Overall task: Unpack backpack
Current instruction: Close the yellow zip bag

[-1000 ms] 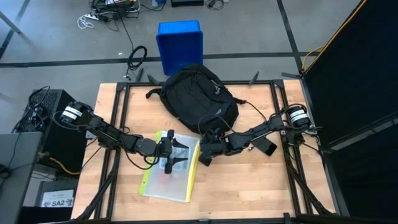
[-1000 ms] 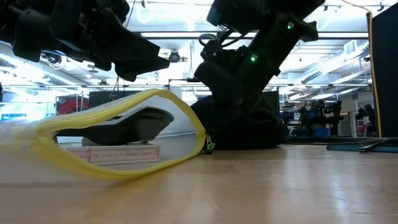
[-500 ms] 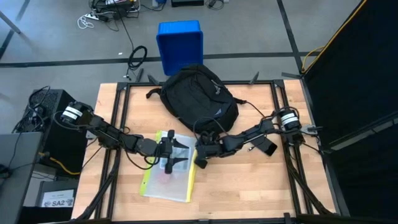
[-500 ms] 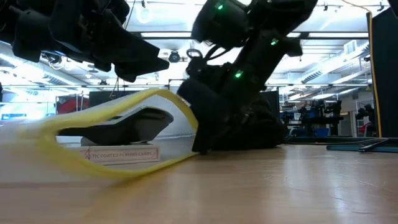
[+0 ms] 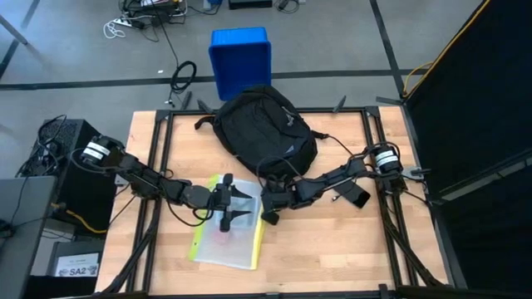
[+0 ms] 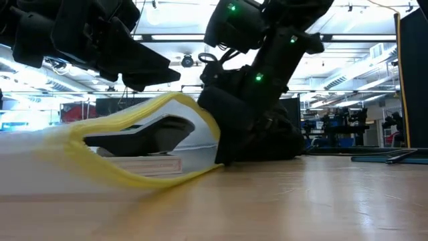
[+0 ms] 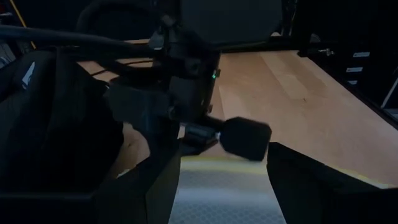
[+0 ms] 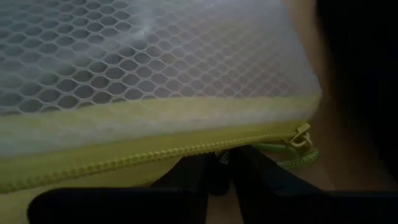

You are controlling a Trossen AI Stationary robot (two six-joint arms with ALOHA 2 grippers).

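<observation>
The only legible text is "SA2", printed on a small white label (image 5: 77,269) beside the table's left edge.

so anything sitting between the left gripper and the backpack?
Nothing visible blocks it. The left gripper hangs open over the mesh pouch; the backpack lies beyond, with the right gripper off to the side at the pouch's edge.

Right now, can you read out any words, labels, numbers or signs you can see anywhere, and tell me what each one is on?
"SA2": on a white label on the floor beside the table's near left corner, high view.
Print on the flat box inside the yellow-edged mesh pouch, low view: blurred, unreadable.
White logo on the backpack, high view: too small to read.
Nothing legible in either wrist view.
</observation>
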